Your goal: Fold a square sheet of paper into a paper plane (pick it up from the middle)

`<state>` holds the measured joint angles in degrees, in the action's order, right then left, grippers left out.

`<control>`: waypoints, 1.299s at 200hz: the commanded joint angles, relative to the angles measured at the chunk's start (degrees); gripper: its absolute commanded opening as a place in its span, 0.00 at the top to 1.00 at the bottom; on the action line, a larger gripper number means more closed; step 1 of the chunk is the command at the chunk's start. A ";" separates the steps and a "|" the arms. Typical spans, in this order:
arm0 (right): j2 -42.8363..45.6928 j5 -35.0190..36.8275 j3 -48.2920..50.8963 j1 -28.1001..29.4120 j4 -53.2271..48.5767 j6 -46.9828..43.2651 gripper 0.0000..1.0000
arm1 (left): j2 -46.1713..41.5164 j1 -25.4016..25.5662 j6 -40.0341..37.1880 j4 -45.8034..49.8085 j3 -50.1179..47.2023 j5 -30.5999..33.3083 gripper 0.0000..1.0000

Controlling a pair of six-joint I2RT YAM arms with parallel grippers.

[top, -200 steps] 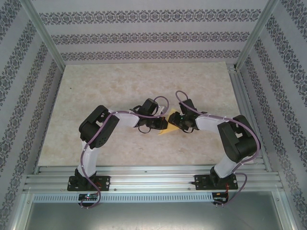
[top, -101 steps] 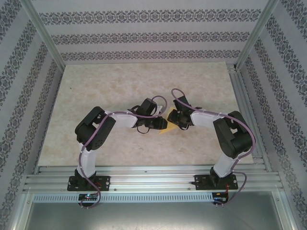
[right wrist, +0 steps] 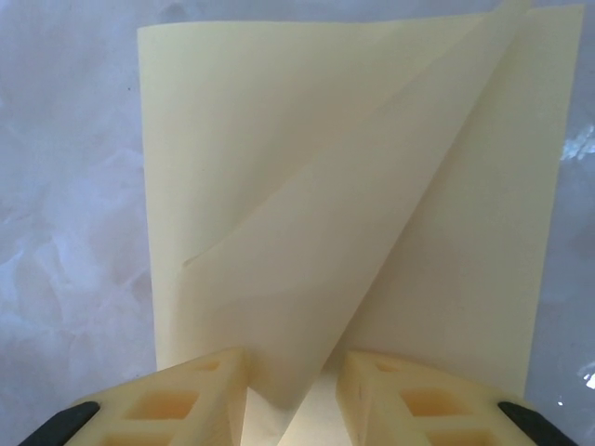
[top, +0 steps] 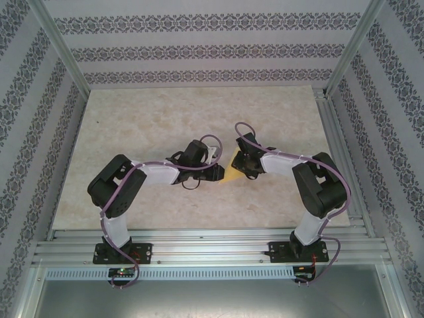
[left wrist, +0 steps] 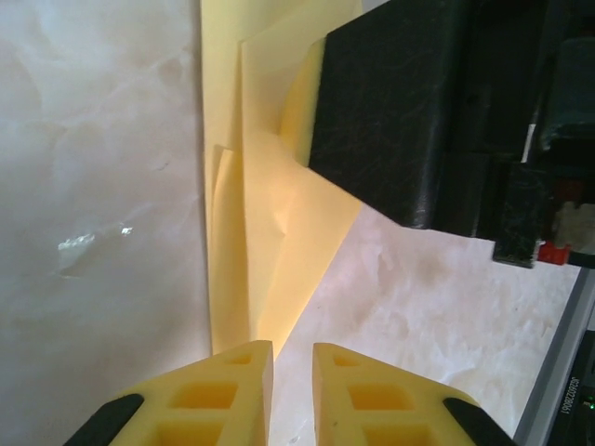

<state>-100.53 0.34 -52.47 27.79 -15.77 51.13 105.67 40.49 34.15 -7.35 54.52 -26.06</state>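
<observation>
Our paper sheet (right wrist: pixel 279 167), partly folded
Left gripper (left wrist: pixel 293 351) barely parted, empty; right gripper (right wrist: pixel 294 362) wider, flap loose between its fingers (right wrist: pixel 186 404).

The square sheet of paper (top: pixel 232 176) lies on the tabletop (top: pixel 165 119), near the middle. Part of it is folded over on top of itself. The left claw (top: pixel 218 173) is just to its left. The right claw (top: pixel 238 166) is just to its right and a bit farther back, so the paper sits between them. The right claw sits over the paper's far part. A corner of the folded flap reaches in between the right claw's two tips.
</observation>
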 commanded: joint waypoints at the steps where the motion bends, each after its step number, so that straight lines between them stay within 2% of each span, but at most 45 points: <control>1: -5.77 3.87 2.77 0.06 -6.53 1.07 0.65 | 1.13 1.16 -0.28 -6.11 0.39 -0.18 0.81; 120: -7.92 2.32 2.56 0.25 -5.85 0.45 0.55 | 6.20 1.43 0.50 -7.31 3.57 -1.62 0.84; 206: -9.24 1.42 2.22 0.22 -5.50 0.28 0.53 | 6.88 1.43 -0.58 -4.19 2.98 3.49 0.87; 260: -10.45 1.07 1.67 0.51 -5.71 -0.22 0.52 | 7.67 1.43 0.34 -3.65 1.70 3.98 0.89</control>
<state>-102.78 0.64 -54.63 28.14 -15.68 51.33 112.14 41.39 34.17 -11.55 56.71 -23.09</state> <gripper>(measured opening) 0.473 0.115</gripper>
